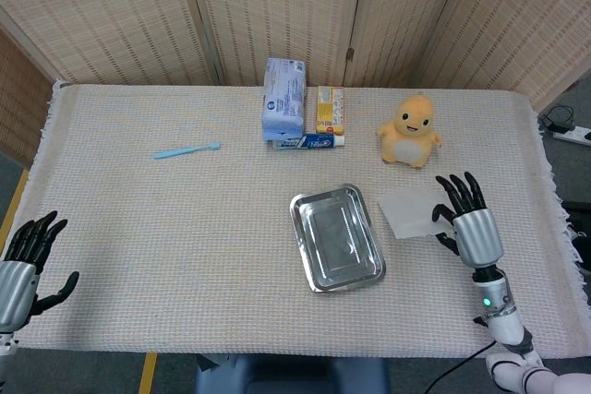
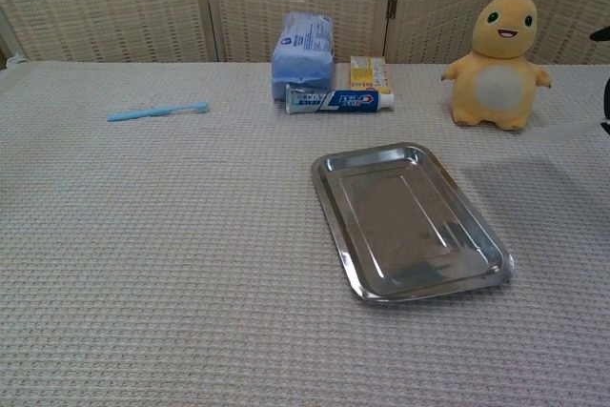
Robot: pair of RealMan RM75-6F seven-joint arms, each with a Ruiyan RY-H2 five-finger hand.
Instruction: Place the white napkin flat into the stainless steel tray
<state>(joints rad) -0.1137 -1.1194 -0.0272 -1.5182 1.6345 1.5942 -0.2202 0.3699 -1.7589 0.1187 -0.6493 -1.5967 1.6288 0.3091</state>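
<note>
The table (image 1: 185,228), covered with a woven cloth, is carrying every item in the scene, and the stainless steel tray (image 1: 337,237) is lying near its middle with nothing in it. The white napkin (image 1: 411,212) is sitting just right of the tray and below the yellow plush toy (image 1: 409,131); in the chest view it is showing as a thin pale strip raised off the cloth with a shadow beneath it, so it is judged to be lifted. The right hand (image 1: 469,223) is gripping the napkin at its right edge, fingers pointing away from the robot; exactly how the thumb is pinching cannot be told. The left hand (image 1: 26,260) is resting at the table's near left corner, fingers spread and holding nothing. Pickup is appearing done; carrying the napkin left over the tray, lowering it and laying it flat are remaining. At the far edge, a blue tissue pack (image 1: 284,99), a toothpaste tube (image 1: 309,141), a small yellow box (image 1: 330,109) and a blue toothbrush (image 1: 186,150) are lying untouched.
</note>
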